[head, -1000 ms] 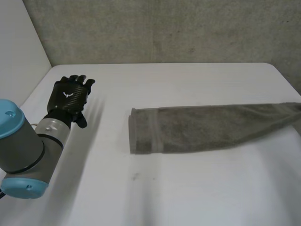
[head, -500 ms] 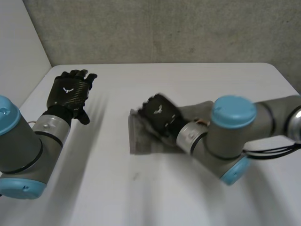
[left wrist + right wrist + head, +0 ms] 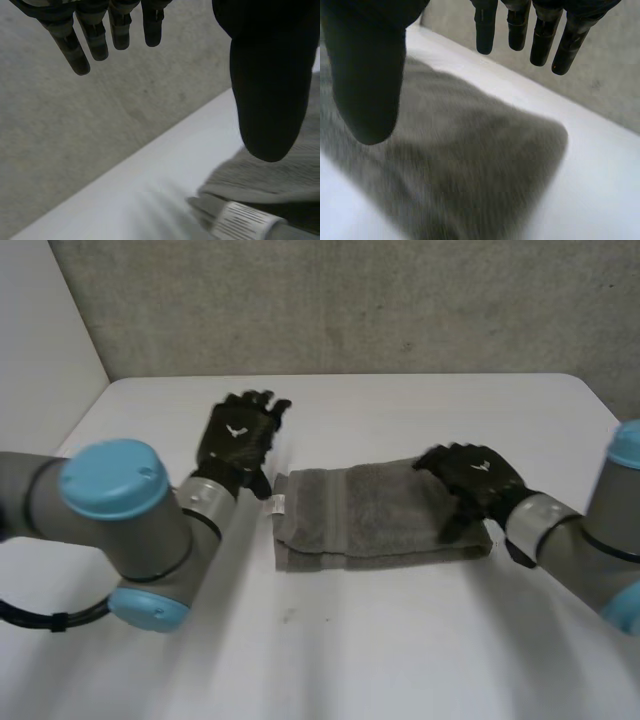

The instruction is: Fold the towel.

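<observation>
Towel (image 3: 370, 515): grey, folded into a short band, lying flat at mid-table (image 3: 400, 650). Its long side runs left to right. A small white tag (image 3: 277, 504) sticks out at its left end.

Left hand (image 3: 237, 438): above the table's left part, just beside the towel's left end, back of the hand up. In the left wrist view its fingers (image 3: 95, 35) are straight and close together, with the thumb (image 3: 270, 75) set wide apart from them. It holds nothing. The tagged corner of the towel lies below the thumb.

Right hand (image 3: 475, 478): over the towel's right end, back of the hand up. In the right wrist view its fingers (image 3: 540, 40) are straight and the thumb (image 3: 370, 65) stands well off to the side. It is wide, with nothing held. The towel spreads under the palm. Cannot tell whether the hand touches the cloth.

Both arms reach in from opposite sides. A rough grey wall (image 3: 350, 300) stands behind the table.
</observation>
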You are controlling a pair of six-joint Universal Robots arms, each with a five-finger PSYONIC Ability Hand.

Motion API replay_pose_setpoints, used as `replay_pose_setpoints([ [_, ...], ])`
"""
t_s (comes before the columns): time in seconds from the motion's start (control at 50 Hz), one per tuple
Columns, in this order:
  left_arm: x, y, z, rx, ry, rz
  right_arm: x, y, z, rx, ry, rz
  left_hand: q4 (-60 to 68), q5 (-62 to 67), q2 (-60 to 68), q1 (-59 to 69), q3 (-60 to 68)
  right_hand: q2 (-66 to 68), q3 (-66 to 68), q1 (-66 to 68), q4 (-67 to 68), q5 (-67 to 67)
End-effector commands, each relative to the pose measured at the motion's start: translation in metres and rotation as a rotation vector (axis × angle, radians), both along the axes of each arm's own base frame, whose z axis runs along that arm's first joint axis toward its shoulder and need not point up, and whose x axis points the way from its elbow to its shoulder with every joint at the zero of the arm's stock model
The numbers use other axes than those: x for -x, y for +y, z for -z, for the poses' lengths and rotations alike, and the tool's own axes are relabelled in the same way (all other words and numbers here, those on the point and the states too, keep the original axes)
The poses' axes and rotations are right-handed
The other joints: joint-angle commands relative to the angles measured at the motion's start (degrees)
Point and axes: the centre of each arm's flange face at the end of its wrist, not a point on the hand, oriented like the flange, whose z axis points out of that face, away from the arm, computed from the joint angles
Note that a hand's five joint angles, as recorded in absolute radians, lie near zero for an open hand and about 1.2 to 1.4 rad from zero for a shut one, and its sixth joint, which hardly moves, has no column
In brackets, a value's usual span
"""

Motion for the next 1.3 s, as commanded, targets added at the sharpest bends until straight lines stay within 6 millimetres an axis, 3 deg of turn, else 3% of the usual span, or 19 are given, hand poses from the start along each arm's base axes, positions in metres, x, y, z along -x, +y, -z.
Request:
replay_pose_setpoints([
  [0.02, 0.013, 0.011, 0.036, -0.071, -0.050, 0.025, 0.027, 0.006, 0.028, -0.019, 0.138, -0.001, 0.62, -1.47, 0.72, 0.01, 0.69, 7.82, 9.03, 7.26, 7.97, 7.31],
  [0.08, 0.010, 0.014, 0.037, -0.086, -0.056, 0.014, 0.035, 0.005, 0.039, -0.005, 0.203, -0.005, 0.62, -1.47, 0.72, 0.01, 0.69, 30.62, 31.84, 30.07, 30.78, 30.11],
  [0.12, 0.007, 0.017, 0.029, -0.084, -0.055, 0.003, 0.041, -0.001, 0.043, 0.018, 0.246, 0.002, 0.46, -1.64, 0.56, -0.16, 0.52, 58.38, 59.60, 57.83, 58.54, 57.87],
  [0.16, 0.006, 0.018, 0.023, -0.078, -0.050, -0.001, 0.041, -0.004, 0.041, 0.036, 0.249, 0.006, 0.46, -1.64, 0.56, -0.16, 0.52, 66.31, 67.53, 65.76, 66.47, 65.81],
  [0.32, -0.006, 0.027, -0.006, -0.037, -0.020, -0.020, 0.033, -0.028, 0.010, 0.250, 0.285, 0.077, 0.41, -1.69, 0.51, -0.21, 0.47, 66.39, 67.61, 65.84, 66.55, 65.88],
  [0.36, -0.010, 0.029, -0.010, -0.032, -0.017, -0.026, 0.016, -0.023, -0.004, 0.309, 0.279, 0.046, 0.41, -1.69, 0.51, -0.21, 0.47, 66.39, 67.61, 65.84, 66.55, 65.88],
  [0.46, -0.024, 0.034, -0.022, -0.018, -0.013, -0.050, -0.073, 0.025, -0.028, 0.452, 0.217, -0.182, 0.41, -1.69, 0.51, -0.21, 0.47, 66.39, 67.61, 65.84, 66.55, 65.88],
  [0.48, -0.024, 0.034, -0.022, -0.018, -0.013, -0.050, -0.073, 0.025, -0.028, 0.453, 0.217, -0.183, 0.41, -1.69, 0.51, -0.21, 0.47, 66.39, 67.61, 65.84, 66.55, 65.88],
  [0.54, -0.036, 0.032, -0.026, -0.018, -0.011, -0.081, -0.117, 0.063, -0.009, 0.473, 0.231, -0.343, 0.41, -1.69, 0.51, -0.21, 0.47, 66.39, 67.61, 65.84, 66.55, 65.88],
  [0.6, -0.039, 0.031, -0.027, -0.017, -0.010, -0.090, -0.127, 0.078, 0.003, 0.476, 0.251, -0.405, 0.41, -1.69, 0.51, -0.21, 0.47, 66.39, 67.61, 65.84, 66.55, 65.88],
  [0.64, -0.045, 0.030, -0.029, -0.014, -0.008, -0.105, -0.140, 0.108, 0.027, 0.471, 0.286, -0.541, 0.41, -1.69, 0.51, -0.21, 0.47, 66.39, 67.61, 65.84, 66.55, 65.88],
  [0.74, -0.047, 0.026, -0.031, -0.009, -0.005, -0.115, -0.139, 0.124, 0.038, 0.470, 0.309, -0.621, 0.41, -1.69, 0.51, -0.21, 0.47, 66.39, 67.61, 65.84, 66.55, 65.88],
  [0.78, -0.047, 0.026, -0.031, -0.007, -0.002, -0.113, -0.138, 0.125, 0.034, 0.469, 0.301, -0.617, 0.41, -1.69, 0.51, -0.21, 0.47, 53.84, 55.05, 53.28, 53.99, 53.33],
  [0.8, -0.046, 0.025, -0.033, -0.003, 0.003, -0.113, -0.137, 0.124, 0.025, 0.477, 0.287, -0.605, 0.41, -1.69, 0.51, -0.21, 0.47, 17.03, 18.25, 16.48, 17.19, 16.53],
  [0.82, -0.044, 0.024, -0.033, 0.001, 0.005, -0.110, -0.131, 0.118, 0.014, 0.480, 0.271, -0.576, 0.45, -1.65, 0.55, -0.17, 0.51, -3.61, -2.39, -4.16, -3.45, -4.12],
  [1.02, -0.011, 0.018, -0.041, -0.003, 0.114, -0.038, -0.071, 0.062, -0.028, 0.277, 0.032, -0.306, 1.13, -0.97, 1.23, 0.51, 1.19, -3.61, -2.39, -4.16, -3.45, -4.12],
  [1.1, 0.012, 0.022, -0.028, -0.063, 0.151, 0.016, -0.041, 0.026, -0.041, 0.118, -0.158, -0.144, 2.64, 0.54, 2.74, 2.02, 2.71, -3.61, -2.39, -4.16, -3.45, -4.12],
  [1.16, 0.022, 0.025, -0.022, -0.089, 0.159, 0.038, -0.037, 0.020, -0.039, 0.066, -0.203, -0.121, 2.98, 0.88, 3.08, 2.36, 3.04, -3.61, -2.39, -4.16, -3.45, -4.12],
  [1.3, 0.039, 0.026, 0.030, -0.267, 0.218, 0.050, -0.042, 0.003, -0.004, -0.180, -0.215, -0.127, 6.84, 4.74, 6.94, 6.22, 6.91, -3.61, -2.39, -4.16, -3.45, -4.12],
])
